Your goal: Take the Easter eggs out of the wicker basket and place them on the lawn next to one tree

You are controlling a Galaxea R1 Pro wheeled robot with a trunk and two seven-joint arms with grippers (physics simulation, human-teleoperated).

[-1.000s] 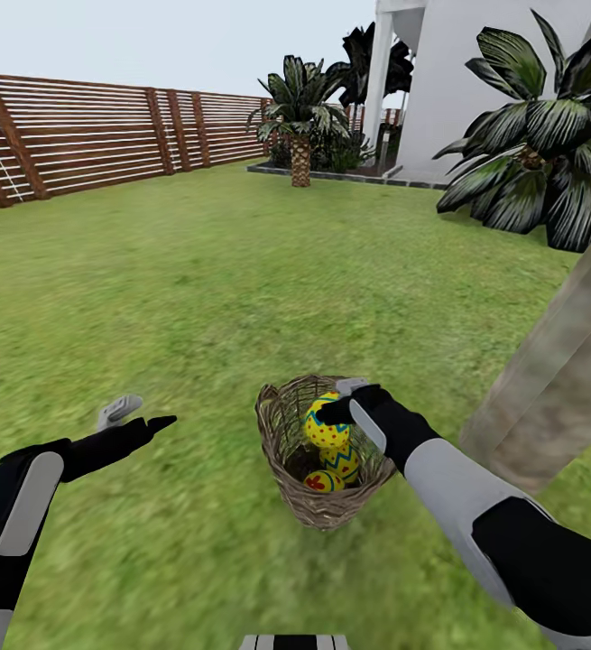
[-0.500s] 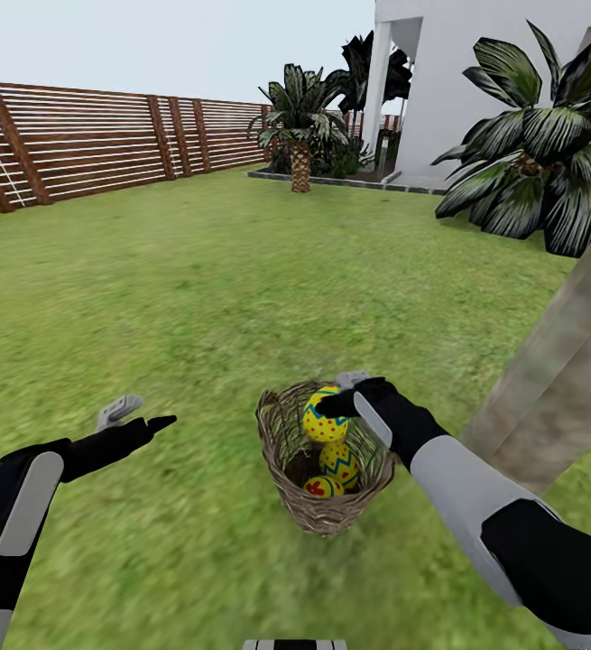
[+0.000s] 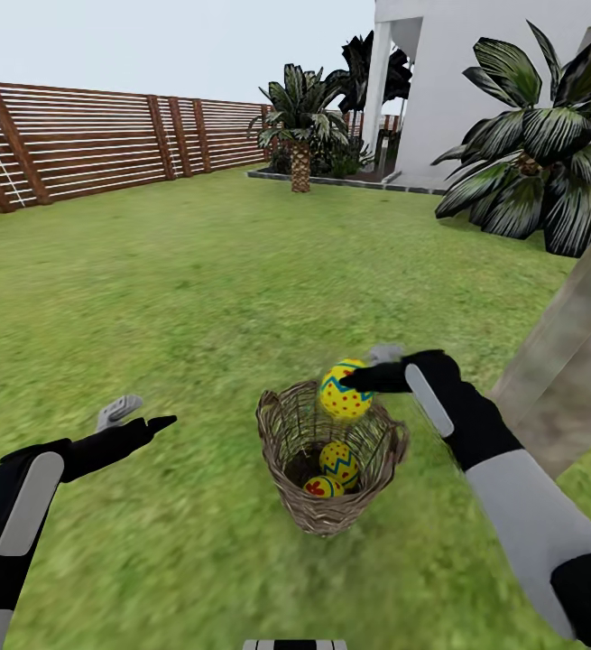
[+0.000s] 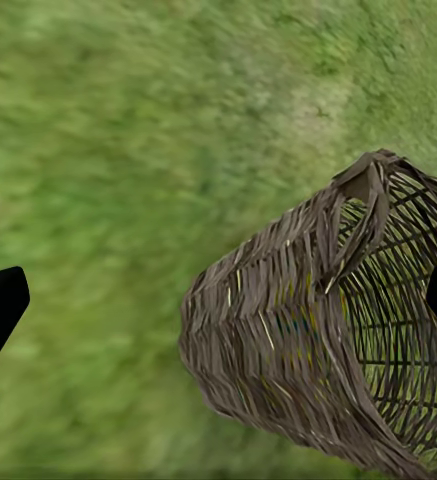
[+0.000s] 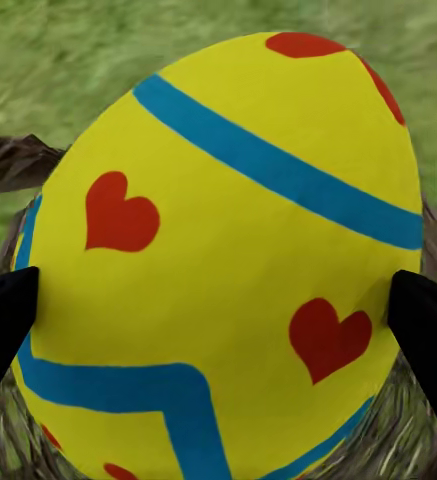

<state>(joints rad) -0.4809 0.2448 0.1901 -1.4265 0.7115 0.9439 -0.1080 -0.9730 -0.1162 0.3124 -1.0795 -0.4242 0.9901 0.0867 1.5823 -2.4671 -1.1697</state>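
Right hand [image 3: 360, 376] pinching 1 egg [image 3: 346, 391] above wicker basket [image 3: 331, 515]; best carried level, grip firm, toward tree [image 3: 570, 361].

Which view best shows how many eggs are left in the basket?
The head view: it looks down into the wicker basket at two eggs inside, the third egg held above by the right tool. The left wrist view shows the basket's side.

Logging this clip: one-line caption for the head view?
Right gripper lifts a glossy yellow red-dotted egg above the brown woven wicker basket; two eggs inside.
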